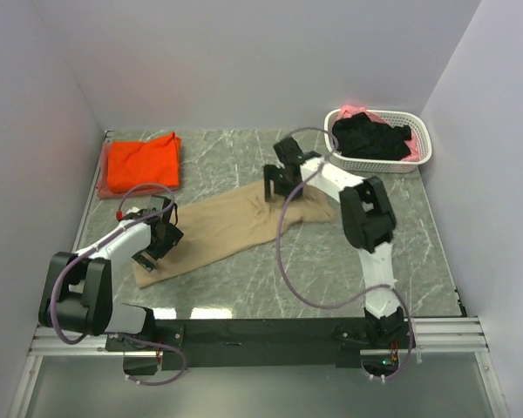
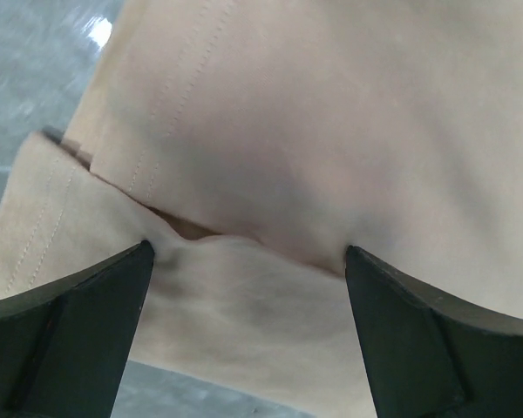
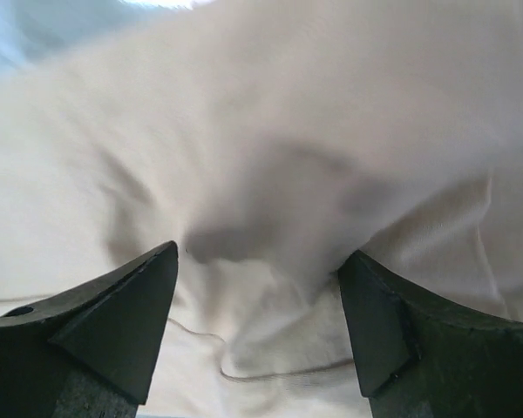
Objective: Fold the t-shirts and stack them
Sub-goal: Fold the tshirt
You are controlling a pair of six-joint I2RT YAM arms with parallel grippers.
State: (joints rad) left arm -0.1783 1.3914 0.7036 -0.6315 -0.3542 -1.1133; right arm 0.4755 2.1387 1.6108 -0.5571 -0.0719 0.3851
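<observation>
Tan shirt (image 1: 235,228): soft matte cloth, it lay as a long slanted band across the middle of the desk (image 1: 244,157), with rows of stitching along the hem.
Left fingers (image 2: 78,322): dark and wedge-shaped, spread wide over the folded hem at the near-left end of the tan shirt, pinching nothing.
Right fingers (image 3: 113,322): also spread apart, low over wrinkled cloth at the far-right end of the same shirt.
Orange shirt (image 1: 141,164): folded roughly flat, at the far-left corner.
Basket (image 1: 423,144): white slotted plastic, far-right corner, it held a heap of black clothes (image 1: 370,139) and a pink piece (image 1: 357,111).
Desk: grey, glossy, marble-like pattern.
</observation>
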